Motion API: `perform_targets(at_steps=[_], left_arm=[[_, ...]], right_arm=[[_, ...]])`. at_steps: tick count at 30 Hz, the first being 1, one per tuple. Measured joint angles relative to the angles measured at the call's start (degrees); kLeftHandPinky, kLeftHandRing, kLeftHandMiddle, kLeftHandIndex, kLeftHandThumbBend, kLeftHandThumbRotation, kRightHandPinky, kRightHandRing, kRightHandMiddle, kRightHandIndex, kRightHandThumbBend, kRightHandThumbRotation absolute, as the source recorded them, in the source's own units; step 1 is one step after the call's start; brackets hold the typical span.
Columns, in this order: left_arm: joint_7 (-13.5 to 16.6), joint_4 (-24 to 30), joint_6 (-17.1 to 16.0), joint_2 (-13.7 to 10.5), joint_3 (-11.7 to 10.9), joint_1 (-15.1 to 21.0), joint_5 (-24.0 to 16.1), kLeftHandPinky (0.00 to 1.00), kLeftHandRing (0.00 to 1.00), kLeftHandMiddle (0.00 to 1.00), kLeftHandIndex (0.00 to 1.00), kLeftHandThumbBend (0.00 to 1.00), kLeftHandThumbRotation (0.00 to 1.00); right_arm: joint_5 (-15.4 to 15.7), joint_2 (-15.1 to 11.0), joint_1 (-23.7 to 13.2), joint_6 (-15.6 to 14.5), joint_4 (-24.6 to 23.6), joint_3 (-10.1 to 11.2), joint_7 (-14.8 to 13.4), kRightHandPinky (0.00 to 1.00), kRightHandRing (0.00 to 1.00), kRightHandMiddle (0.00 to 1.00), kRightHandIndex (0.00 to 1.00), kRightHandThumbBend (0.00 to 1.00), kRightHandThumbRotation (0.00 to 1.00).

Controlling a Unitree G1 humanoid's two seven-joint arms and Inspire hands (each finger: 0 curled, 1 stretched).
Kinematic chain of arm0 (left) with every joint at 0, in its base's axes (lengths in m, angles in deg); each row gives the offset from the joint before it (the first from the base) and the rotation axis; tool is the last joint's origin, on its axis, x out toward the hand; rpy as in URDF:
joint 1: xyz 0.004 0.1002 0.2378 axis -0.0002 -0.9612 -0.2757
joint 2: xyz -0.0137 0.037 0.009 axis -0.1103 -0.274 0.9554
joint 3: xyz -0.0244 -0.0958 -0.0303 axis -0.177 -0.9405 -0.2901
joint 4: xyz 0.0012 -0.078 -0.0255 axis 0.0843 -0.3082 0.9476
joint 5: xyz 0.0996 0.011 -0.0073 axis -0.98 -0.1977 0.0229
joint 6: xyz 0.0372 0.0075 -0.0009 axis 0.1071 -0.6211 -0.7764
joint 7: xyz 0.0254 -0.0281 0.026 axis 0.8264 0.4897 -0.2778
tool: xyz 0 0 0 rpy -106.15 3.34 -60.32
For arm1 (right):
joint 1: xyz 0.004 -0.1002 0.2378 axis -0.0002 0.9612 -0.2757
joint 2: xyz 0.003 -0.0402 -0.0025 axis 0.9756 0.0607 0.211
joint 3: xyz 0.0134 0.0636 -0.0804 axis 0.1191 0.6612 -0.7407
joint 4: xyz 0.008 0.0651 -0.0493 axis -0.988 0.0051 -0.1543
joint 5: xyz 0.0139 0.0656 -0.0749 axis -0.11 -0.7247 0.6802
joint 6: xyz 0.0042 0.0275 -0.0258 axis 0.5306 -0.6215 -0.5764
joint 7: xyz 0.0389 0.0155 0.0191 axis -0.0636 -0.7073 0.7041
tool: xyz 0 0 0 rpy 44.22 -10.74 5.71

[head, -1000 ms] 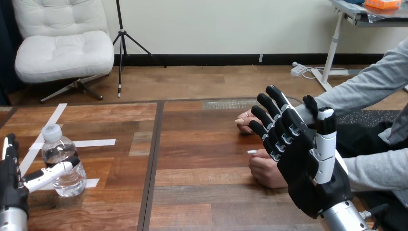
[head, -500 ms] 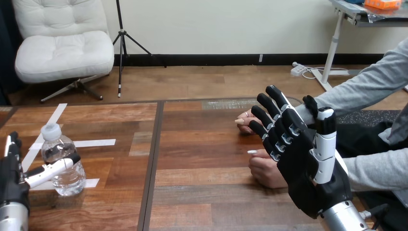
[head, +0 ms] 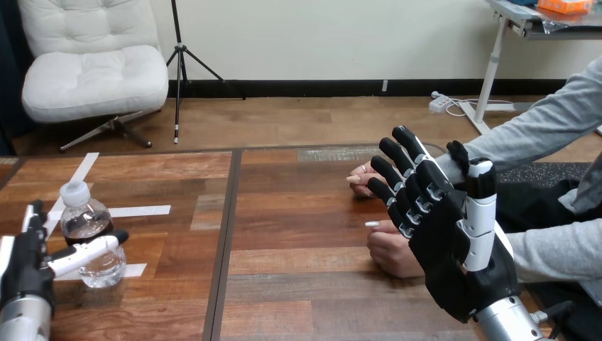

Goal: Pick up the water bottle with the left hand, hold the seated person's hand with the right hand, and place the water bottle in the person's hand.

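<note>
At eight o'clock the released left hand (head: 25, 273) reaches its thumb across the water bottle (head: 85, 217). At three o'clock the released right hand (head: 447, 238) hovers by the person's hand (head: 389, 254).

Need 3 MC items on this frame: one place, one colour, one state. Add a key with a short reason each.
1. Where does the water bottle stand?
A) on the left part of the table
B) in the person's hand
C) at the table's right edge

2. What colour is the bottle's cap?
A) blue
B) white
C) red

3. How are the fingers of the right hand?
A) curled round a wrist
B) closed in a fist
C) straight and spread

Key:
1 A: it stands on the table by the left hand.
2 B: the cap is white.
3 C: the fingers are straight, raised in front of the person's hands.
</note>
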Motion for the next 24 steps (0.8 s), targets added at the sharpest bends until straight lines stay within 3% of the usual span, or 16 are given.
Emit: perform_targets(at_steps=[24], left_arm=[[-1.7, -7.8, 1.11, -1.35, 2.28, 5.92, -0.28, 1.0, 1.0, 1.0, 1.0, 0.98, 0.12]], right_arm=[[0.01, 0.0, 0.0, -0.01, 0.0, -0.02, 0.0, 1.0, 1.0, 1.0, 1.0, 0.9, 1.0]])
